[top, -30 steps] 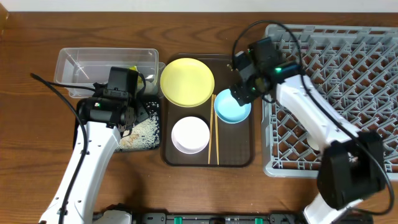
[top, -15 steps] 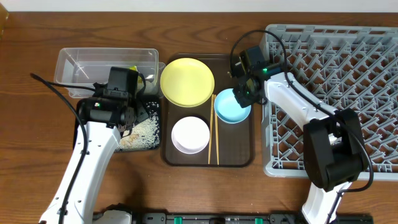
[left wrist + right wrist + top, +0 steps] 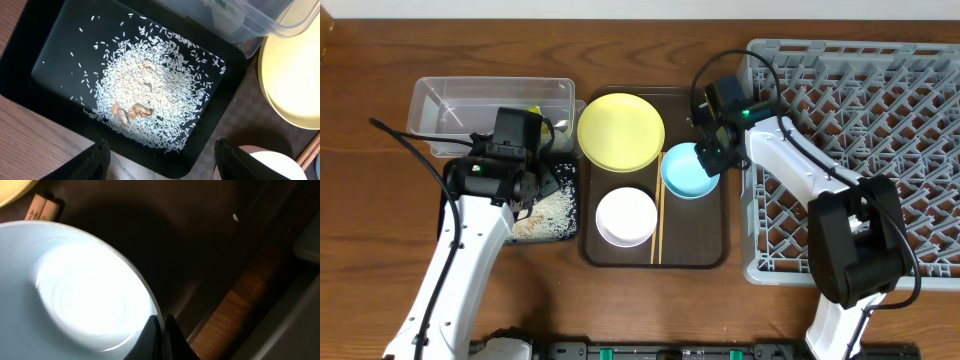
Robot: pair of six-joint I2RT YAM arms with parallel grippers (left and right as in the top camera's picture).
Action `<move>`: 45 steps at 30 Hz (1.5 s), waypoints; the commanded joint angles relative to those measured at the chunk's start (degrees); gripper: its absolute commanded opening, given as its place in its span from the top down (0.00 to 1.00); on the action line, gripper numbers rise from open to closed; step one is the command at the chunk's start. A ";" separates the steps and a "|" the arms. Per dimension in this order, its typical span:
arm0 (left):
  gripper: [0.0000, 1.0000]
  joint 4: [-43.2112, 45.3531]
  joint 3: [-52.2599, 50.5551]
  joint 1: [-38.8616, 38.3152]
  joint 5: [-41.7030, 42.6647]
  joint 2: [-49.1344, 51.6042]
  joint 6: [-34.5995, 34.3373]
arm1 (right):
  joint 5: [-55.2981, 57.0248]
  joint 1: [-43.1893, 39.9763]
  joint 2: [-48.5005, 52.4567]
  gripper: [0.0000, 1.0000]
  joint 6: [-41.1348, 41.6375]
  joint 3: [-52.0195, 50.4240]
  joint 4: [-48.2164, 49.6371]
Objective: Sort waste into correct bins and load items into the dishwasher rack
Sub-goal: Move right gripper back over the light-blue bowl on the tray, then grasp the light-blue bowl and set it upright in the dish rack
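pinching light blue bowl [image 3: 75,290], right hand [image 3: 161,324]; chopsticks [image 3: 42,207] stamp illegible.

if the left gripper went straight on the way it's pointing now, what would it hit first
The left gripper points down into the black tray, jaws wide apart. It would most likely meet the heap of rice in the tray first. How high above it the gripper hangs is unclear.

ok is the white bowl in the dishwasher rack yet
No, the white bowl sits on the brown serving tray beside the chopsticks, outside the grey dishwasher rack.
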 commanded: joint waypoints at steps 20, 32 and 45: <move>0.30 0.09 0.72 0.24 -1.38 -0.37 -0.92 | 43.23 -7.98 -23.50 0.99 -3.21 0.31 14.88; 0.30 0.07 0.72 0.24 -1.38 -0.37 -0.92 | 51.56 -12.41 -16.79 0.99 -18.10 0.31 34.95; 0.30 0.07 0.72 0.22 -1.38 -0.37 -0.92 | 51.56 -11.30 -5.03 0.99 -17.75 0.31 36.68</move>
